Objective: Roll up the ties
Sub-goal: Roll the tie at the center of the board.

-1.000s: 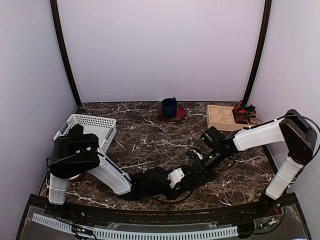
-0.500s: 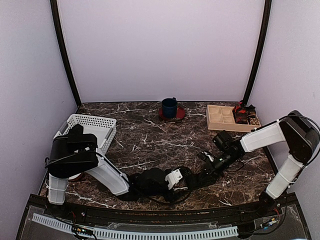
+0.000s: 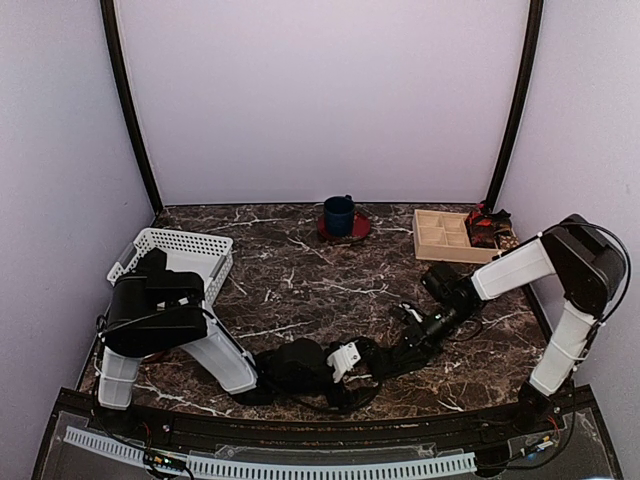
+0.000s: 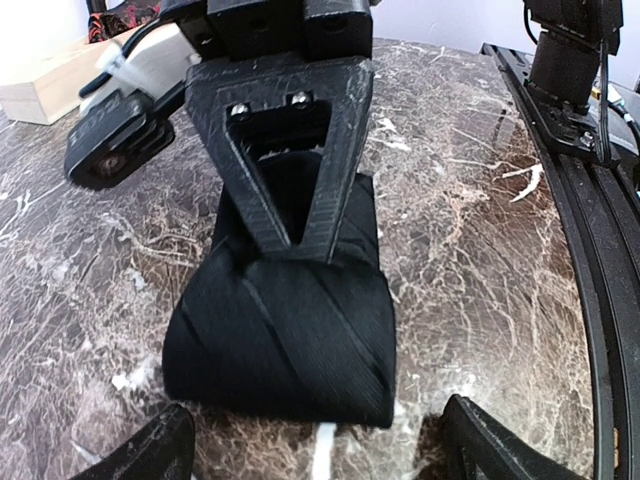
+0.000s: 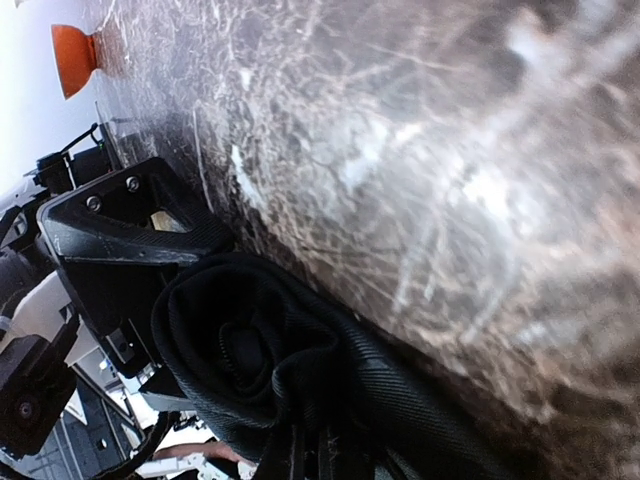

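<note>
A black tie lies near the table's front edge, between my two grippers. In the left wrist view it is a short, fat coil on the marble. My left gripper is open wide, its fingertips on either side of the coil's near end, not touching it. My right gripper reaches in from the right, and its black triangular finger lies over the coil's far part. In the right wrist view the rolled tie runs into my right jaws, which appear shut on it.
A white basket stands at the left. A blue mug on a red saucer is at the back centre. A wooden compartment box and a red-and-black object are at the back right. The black front rail runs close by.
My right gripper has moved to the right, with the tie. My left gripper has hardly moved.
</note>
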Action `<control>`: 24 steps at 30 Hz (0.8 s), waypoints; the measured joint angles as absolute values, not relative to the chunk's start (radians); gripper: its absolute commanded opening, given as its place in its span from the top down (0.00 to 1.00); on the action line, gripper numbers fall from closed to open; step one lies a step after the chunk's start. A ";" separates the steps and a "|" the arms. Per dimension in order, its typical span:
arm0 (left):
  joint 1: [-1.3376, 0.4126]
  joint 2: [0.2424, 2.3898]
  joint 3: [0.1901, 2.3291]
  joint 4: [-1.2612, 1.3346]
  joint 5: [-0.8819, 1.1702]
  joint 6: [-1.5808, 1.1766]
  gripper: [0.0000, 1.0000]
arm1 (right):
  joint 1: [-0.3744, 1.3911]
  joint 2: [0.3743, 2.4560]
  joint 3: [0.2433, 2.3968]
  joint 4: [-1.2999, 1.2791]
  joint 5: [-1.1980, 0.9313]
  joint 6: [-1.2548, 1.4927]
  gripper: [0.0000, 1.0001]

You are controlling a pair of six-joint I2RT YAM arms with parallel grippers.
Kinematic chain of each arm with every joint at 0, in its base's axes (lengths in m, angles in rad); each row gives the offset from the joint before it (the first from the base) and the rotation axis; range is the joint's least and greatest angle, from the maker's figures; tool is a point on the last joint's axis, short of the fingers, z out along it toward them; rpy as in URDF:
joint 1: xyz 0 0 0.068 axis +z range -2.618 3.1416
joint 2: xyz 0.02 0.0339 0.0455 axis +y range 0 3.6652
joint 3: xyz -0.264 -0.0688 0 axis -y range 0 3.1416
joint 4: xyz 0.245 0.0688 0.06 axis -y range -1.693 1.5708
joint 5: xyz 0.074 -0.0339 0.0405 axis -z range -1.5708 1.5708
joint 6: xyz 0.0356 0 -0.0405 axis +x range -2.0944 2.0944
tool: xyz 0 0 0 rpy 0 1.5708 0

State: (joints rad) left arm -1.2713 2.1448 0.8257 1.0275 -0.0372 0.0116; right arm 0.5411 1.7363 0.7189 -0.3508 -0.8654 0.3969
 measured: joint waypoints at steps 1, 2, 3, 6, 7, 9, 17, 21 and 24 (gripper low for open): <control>-1.266 2.150 0.824 1.039 -0.029 0.012 0.12 | 0.542 1.749 0.728 -0.355 -0.876 0.389 1.00; -1.261 2.152 0.821 1.050 -0.020 0.013 0.13 | 0.543 1.765 0.740 -0.361 -0.889 0.378 1.00; -1.256 2.153 0.817 1.056 -0.015 0.015 0.14 | 0.546 1.776 0.749 -0.364 -0.897 0.373 1.00; -1.246 2.153 0.807 1.070 0.007 0.031 0.15 | 0.566 1.810 0.780 -0.367 -0.920 0.363 1.00; -1.245 2.153 0.805 1.074 0.011 0.034 0.16 | 0.577 1.820 0.793 -0.370 -0.922 0.360 1.00; -1.243 2.153 0.798 1.084 0.023 0.041 0.20 | 0.603 1.841 0.823 -0.376 -0.923 0.356 1.00; -1.242 2.150 0.769 1.114 0.004 0.025 0.17 | 0.647 1.876 0.864 -0.376 -0.930 0.370 1.00; -1.237 2.117 0.686 1.166 -0.043 0.014 0.11 | 0.670 1.893 0.881 -0.356 -0.938 0.371 1.00; -1.221 2.069 0.614 1.175 -0.042 0.038 0.09 | 0.694 1.916 0.909 -0.355 -0.944 0.363 1.00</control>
